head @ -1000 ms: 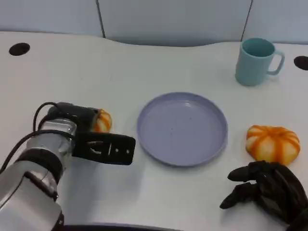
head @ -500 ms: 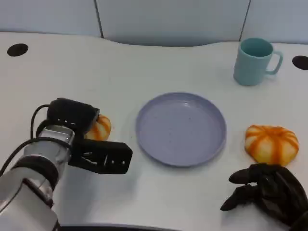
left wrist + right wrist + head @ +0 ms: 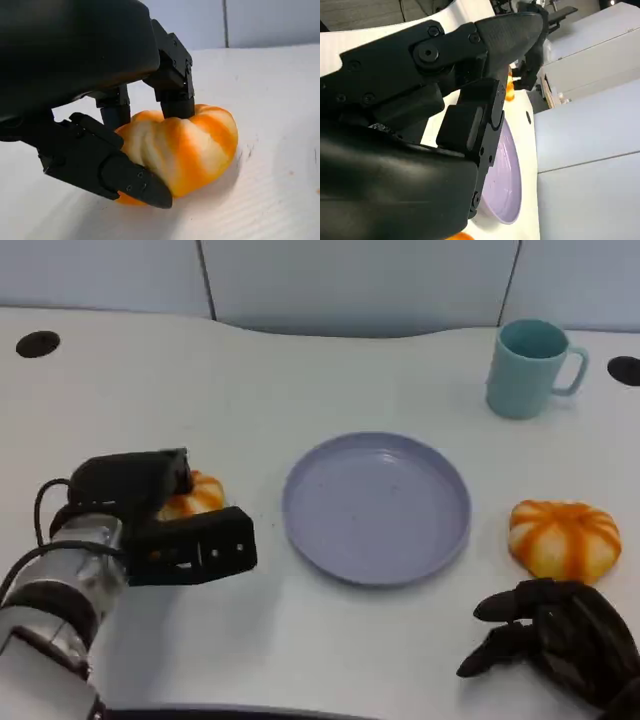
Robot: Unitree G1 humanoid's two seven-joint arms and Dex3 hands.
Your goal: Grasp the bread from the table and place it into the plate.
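A: Bread first, since that is the job: where does it lie, and on what?

B: On the white table, left of the plate and still on the surface. The table is the biggest thing here, pale and smooth, with a curved far edge against grey-blue wall panels and a dark round hole near its far left corner (another sits at the far right edge).

A: And the plate itself?

B: Lavender, round, in the middle of the table, with nothing on it.

A: The left hand?

B: Its black fingers are clamped on the bread, touching its top, with another finger pressed along the near side. The bun is orange with pale stripes and rests on the table.

A: The right hand?

B: Low at the near right, fingers curled in with nothing in them, just in front of a second striped bun and apart from it.

A: Anything smaller?

B: A teal mug stands upright at the far right, handle to the right.
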